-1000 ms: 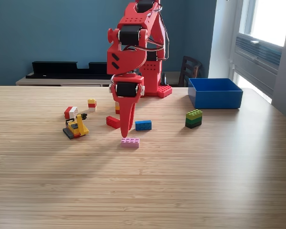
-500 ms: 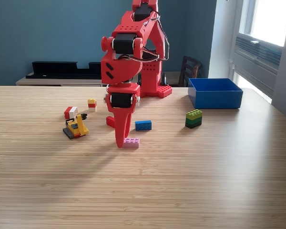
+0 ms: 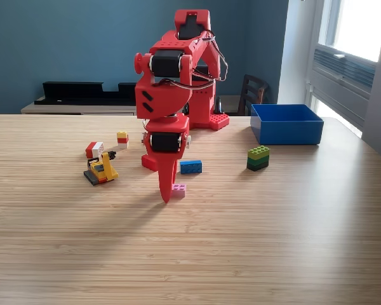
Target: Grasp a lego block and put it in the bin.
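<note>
Claw (image 3: 167, 196) at pink blk (image 3: 178, 190)

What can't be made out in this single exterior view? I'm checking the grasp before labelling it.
- Red plastic gripper: seen edge-on, so the fingers overlap; open or shut cannot be told.
- Small pink lego block: its left part is hidden behind the gripper; contact is unclear.
- Red lego block: mostly hidden by the arm.
- Square bright blue plastic bin: its near wall hides the inside.
</note>
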`<state>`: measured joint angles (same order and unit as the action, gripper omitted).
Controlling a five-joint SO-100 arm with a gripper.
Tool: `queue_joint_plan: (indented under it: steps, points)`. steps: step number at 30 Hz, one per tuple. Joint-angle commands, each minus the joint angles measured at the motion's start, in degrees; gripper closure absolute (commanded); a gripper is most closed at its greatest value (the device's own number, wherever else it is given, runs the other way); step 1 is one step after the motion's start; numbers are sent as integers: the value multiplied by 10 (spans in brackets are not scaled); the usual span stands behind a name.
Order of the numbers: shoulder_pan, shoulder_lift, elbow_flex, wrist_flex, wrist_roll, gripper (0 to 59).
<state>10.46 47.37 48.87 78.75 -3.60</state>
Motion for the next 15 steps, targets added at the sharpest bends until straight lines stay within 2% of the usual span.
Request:
queue_joint_plan:
  steps: [1,3,5,6,15]
  points:
    - [-16,-9,-53,19,-3,426]
    - [-19,-14,-54,23,-3,462]
    - [-20,-15,-54,24,1,559]
    - [-20,-15,-54,24,4,585]
    - [-21,-10,-44,23,36,585]
